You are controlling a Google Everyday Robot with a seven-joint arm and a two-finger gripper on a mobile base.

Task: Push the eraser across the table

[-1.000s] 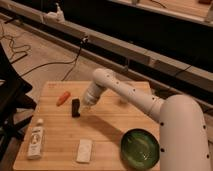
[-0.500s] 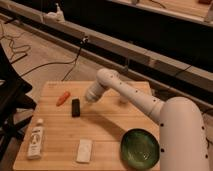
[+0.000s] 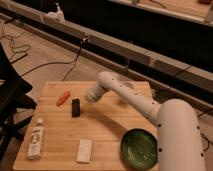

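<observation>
The eraser (image 3: pixel 75 107) is a small black block lying on the light wooden table (image 3: pixel 107 132), left of the middle. My gripper (image 3: pixel 89 99) sits at the end of the white arm, just right of the eraser and slightly behind it, low over the tabletop. A small gap shows between gripper and eraser.
An orange carrot-like object (image 3: pixel 62 98) lies left of the eraser. A white bottle (image 3: pixel 35 139) lies near the front left edge. A white flat pad (image 3: pixel 84 150) lies at the front. A dark green bowl (image 3: pixel 139 148) stands at the front right. Cables run on the floor behind.
The gripper has drawn slightly back to the right, away from the eraser. The eraser lies about where it was.
</observation>
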